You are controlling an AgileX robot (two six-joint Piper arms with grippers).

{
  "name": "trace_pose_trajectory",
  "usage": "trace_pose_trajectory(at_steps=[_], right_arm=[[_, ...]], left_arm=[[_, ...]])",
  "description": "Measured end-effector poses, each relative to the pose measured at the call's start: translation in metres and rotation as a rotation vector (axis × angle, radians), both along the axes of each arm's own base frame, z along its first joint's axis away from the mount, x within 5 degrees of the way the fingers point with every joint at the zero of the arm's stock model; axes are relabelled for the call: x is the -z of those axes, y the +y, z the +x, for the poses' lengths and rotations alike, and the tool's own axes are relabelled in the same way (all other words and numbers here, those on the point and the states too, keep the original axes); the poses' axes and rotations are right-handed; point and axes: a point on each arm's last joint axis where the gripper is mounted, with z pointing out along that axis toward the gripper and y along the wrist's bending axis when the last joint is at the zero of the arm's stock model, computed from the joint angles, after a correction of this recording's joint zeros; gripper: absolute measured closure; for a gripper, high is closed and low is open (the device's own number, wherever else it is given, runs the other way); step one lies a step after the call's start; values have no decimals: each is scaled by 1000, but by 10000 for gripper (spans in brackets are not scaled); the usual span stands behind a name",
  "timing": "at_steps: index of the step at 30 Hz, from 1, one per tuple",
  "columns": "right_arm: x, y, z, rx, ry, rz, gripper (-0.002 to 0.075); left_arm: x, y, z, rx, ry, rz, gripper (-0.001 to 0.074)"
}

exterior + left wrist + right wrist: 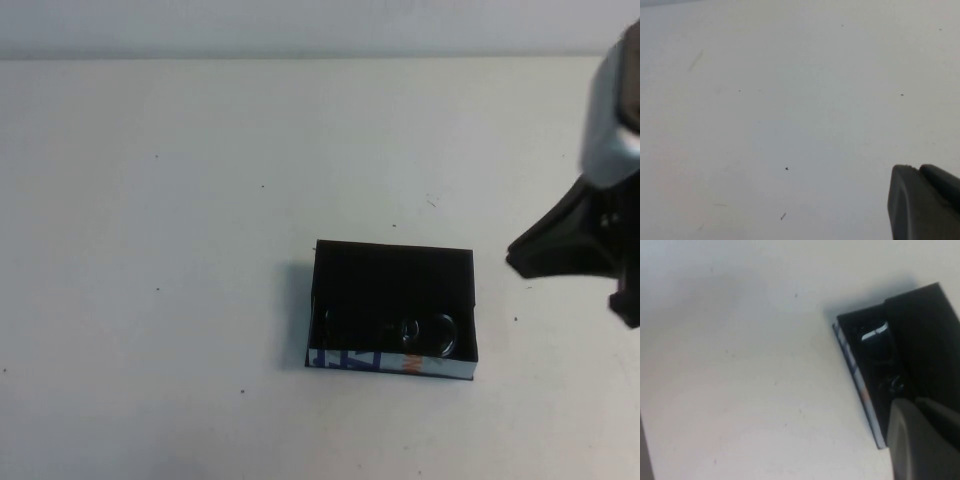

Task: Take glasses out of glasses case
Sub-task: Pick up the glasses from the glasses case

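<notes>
The glasses case [392, 272] is a shallow black open box at the table's middle, its white printed side [390, 362] facing me. The dark glasses [428, 334] lie inside along the near wall, lenses faintly glinting. My right gripper [513, 260] hovers shut and empty just right of the case, above table level. In the right wrist view the case [856, 371] and the glasses [881, 352] show beside my shut right gripper [914, 402]. My left gripper [918, 168] is out of the high view; its wrist view shows it shut over bare table.
The white table [160, 200] carries only small dark specks. Its far edge meets a pale wall at the top of the high view. The right arm [615, 120] enters from the right edge.
</notes>
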Motion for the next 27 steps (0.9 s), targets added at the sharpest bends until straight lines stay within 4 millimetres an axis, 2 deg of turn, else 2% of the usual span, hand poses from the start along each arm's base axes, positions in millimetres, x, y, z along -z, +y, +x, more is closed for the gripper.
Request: trace_pose_trajectory(at_steps=[8, 11, 15, 18, 23, 27], right_arm=[[59, 51, 29, -177, 57, -388, 743], [75, 64, 40, -214, 28, -493, 743], [92, 84, 55, -225, -5, -548, 725], [101, 102, 64, -231, -35, -548, 666], [119, 128, 78, -248, -63, -536, 496], [137, 137, 87, -252, -62, -543, 450]], left_arm=[[0, 0, 0, 0, 0, 0, 739], [0, 0, 0, 0, 0, 0, 739], [0, 0, 0, 0, 0, 0, 739], [0, 0, 0, 0, 0, 0, 739], [0, 0, 0, 0, 0, 0, 740], [0, 0, 0, 0, 0, 0, 739]])
